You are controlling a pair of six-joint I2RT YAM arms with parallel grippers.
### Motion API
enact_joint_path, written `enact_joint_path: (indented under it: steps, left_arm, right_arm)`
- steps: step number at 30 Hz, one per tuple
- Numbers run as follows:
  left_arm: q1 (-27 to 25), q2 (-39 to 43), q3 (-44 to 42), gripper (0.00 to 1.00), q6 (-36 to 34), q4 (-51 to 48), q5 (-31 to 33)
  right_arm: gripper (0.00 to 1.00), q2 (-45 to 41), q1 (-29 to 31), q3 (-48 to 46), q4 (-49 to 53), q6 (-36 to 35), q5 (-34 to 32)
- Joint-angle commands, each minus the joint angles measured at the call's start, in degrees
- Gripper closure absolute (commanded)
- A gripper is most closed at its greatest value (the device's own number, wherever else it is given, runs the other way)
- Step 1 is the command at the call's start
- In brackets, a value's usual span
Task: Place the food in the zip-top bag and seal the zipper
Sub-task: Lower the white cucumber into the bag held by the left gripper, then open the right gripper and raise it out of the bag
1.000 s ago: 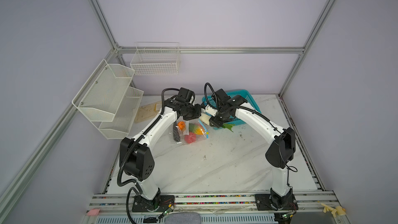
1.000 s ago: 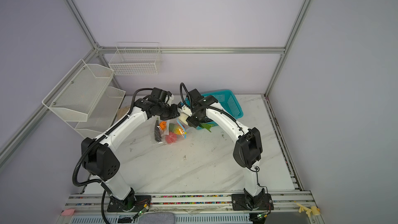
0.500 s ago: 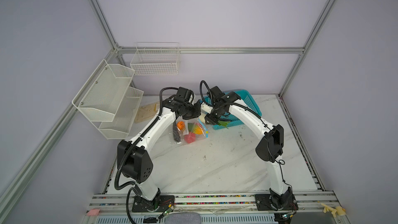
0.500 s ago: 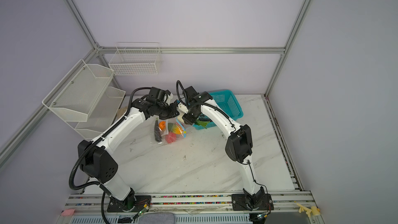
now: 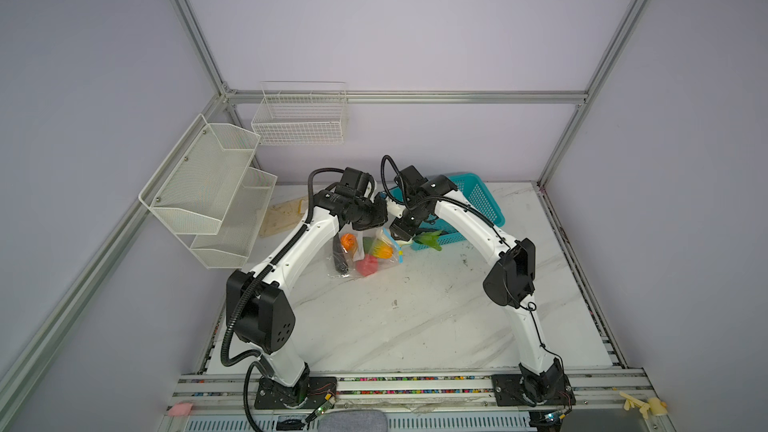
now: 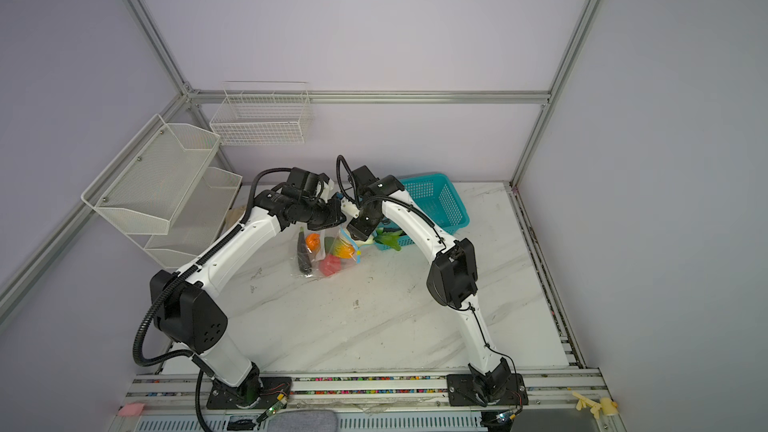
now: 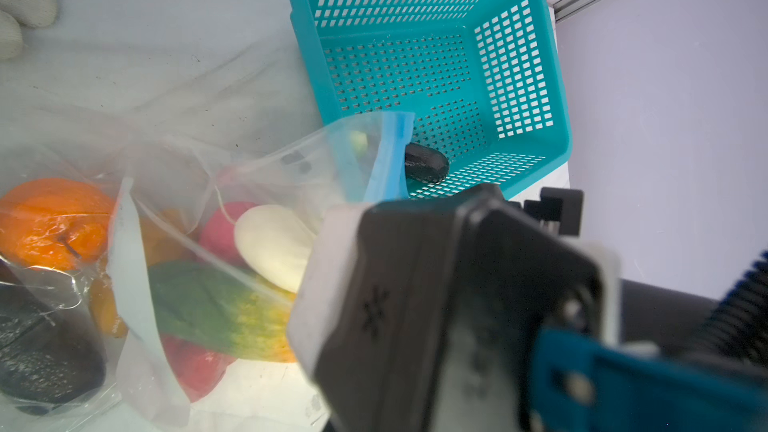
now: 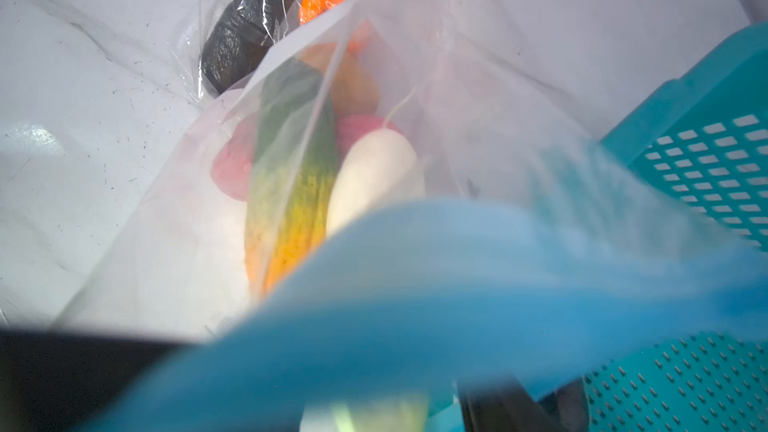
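Observation:
The zip-top bag [image 5: 365, 257] lies on the white table, with its mouth lifted toward the basket. Inside are an orange [image 5: 348, 241], a red piece [image 5: 367, 264], a green-yellow piece [image 7: 216, 313], a white piece [image 7: 274, 243] and a dark eggplant [image 5: 338, 261]. The blue zipper [image 7: 392, 151] rises at the mouth. My left gripper [image 5: 376, 222] is shut at the bag's raised edge, its jaws hidden. My right gripper [image 5: 400, 234] hangs over the mouth with a green leafy vegetable [image 5: 430, 238] at its tips. The blurred blue strip hides its jaws.
A teal basket [image 5: 478, 201] stands behind the bag, with one dark food piece [image 7: 426, 166] inside. White mesh shelves [image 5: 208, 189] hang on the left and a wire basket [image 5: 299, 118] on the back wall. A white glove [image 7: 20, 6] lies beyond the bag.
The right arm swung left toward the bag's mouth and the green leafy vegetable came with it. The left gripper stayed at the bag's raised edge.

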State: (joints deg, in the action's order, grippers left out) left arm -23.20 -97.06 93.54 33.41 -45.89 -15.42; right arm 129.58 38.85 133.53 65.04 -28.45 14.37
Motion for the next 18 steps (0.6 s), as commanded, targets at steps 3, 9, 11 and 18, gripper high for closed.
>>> enact_joint_path:
  steps: [3,9,11,18]
  left_arm:
    - [0.14,2.91,0.57,1.0,-0.17,2.05,-1.08]
    - [0.3,3.02,0.15,1.0,-0.52,2.09,-0.44]
    - [0.53,2.97,-0.02,1.0,-0.48,2.13,-0.53]
    - [1.23,3.52,-0.2,1.0,-0.11,2.74,-1.05]
  right_arm:
    - [0.36,0.68,0.35,0.99,-0.14,-1.62,0.83]
    - [0.33,-2.41,0.28,0.52,-3.68,-2.66,-0.74]
    - [0.33,-4.87,0.05,-0.51,-6.06,-1.95,-0.9]
    - [0.33,-16.05,-4.71,-12.57,-19.94,6.71,-2.27]
